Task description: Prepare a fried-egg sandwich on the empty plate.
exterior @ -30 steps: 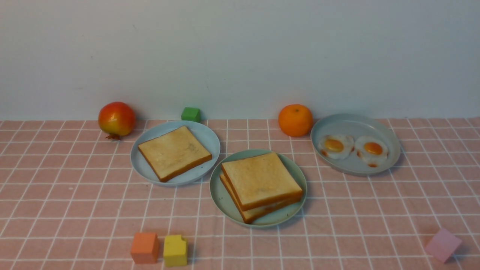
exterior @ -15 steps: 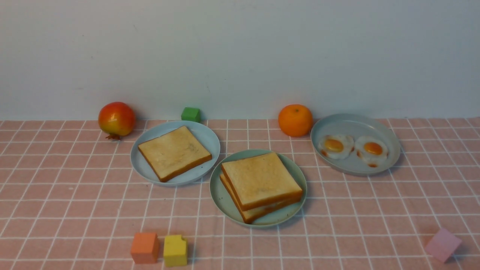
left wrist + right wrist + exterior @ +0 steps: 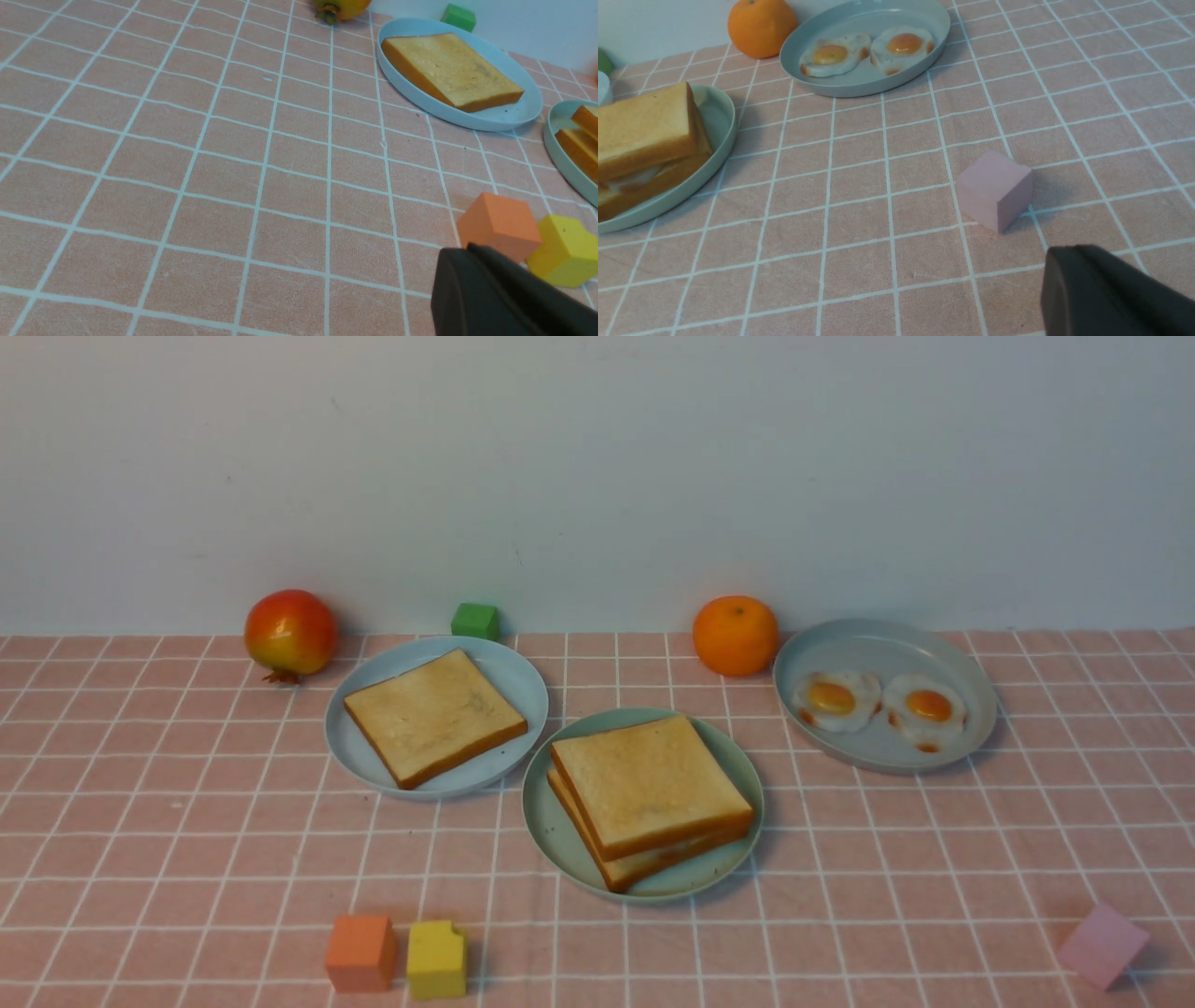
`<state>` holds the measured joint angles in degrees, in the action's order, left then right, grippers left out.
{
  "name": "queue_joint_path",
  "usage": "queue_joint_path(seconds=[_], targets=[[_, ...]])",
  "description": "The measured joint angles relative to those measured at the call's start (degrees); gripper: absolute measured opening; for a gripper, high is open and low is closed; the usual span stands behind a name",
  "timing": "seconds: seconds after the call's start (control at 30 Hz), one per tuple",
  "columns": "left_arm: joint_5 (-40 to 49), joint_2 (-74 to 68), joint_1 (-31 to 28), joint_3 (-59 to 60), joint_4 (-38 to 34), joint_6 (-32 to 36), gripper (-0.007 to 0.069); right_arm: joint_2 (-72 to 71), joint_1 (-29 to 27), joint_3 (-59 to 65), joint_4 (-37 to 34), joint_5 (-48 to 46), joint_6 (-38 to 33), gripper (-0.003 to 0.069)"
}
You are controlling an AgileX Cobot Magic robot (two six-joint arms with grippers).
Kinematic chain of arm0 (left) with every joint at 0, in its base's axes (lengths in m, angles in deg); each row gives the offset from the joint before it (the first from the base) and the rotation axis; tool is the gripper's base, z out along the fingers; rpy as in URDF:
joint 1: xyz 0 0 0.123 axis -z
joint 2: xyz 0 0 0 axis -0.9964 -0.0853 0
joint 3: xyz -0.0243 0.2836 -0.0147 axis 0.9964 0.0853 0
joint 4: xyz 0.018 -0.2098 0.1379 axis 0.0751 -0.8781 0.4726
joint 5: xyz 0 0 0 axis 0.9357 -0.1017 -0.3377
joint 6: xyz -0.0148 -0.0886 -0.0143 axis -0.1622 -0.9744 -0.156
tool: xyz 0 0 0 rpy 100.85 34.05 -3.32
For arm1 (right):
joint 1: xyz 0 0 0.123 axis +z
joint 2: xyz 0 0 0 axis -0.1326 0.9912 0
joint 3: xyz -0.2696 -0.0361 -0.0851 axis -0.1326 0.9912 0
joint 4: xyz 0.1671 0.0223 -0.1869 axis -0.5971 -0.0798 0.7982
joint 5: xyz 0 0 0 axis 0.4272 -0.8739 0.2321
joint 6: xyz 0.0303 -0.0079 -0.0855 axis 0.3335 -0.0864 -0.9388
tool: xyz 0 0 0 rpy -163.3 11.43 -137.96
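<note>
Front view: shows the sandwich (image 3: 651, 789) on the green plate (image 3: 551, 845), near the middle of the surface (image 3: 887, 896), its upper slice set askew over the lower one, with a bit of white between. Lies flat, inside the rim. Shows just beyond and to the left a blue plate (image 3: 341, 751) bearing toast (image 3: 434, 714), with a green block (image 3: 477, 622) behind its rim and a pomegranate (image 3: 291, 633) farther left. Shows an orange (image 3: 736, 636) beside the grey plate (image 3: 887, 658), to the right and farther back, with two eggs (image 3: 836, 702) side by side on it. Shows along the near side an orange block (image 3: 361, 953) and a yellow block (image 3: 437, 959) to the left, close together, and a pink block (image 3: 1104, 945) well apart to the right. Looks pale and plain on the wall (image 3: 597, 485) behind.

Left wrist view: shows the left claw (image 3: 469, 249) pressed together, pinching nothing, its dark tips in front of the orange block. Catches only part of the sandwich and green plate.

Right wrist view: shows the right claw (image 3: 1078, 249) pressed together too, pinching nothing, near the pink block. Shows egg white between the sandwich's slices.
</note>
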<state>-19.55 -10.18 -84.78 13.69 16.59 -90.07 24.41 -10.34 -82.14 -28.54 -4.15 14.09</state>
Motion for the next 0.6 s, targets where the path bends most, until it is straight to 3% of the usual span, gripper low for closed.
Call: queue_joint_path(seconds=[0.6], targets=[[0.12,0.0,0.0,-0.06,0.1,0.0,0.0013,0.0,0.0,0.0,0.0,0.07,0.0,0.0065]])
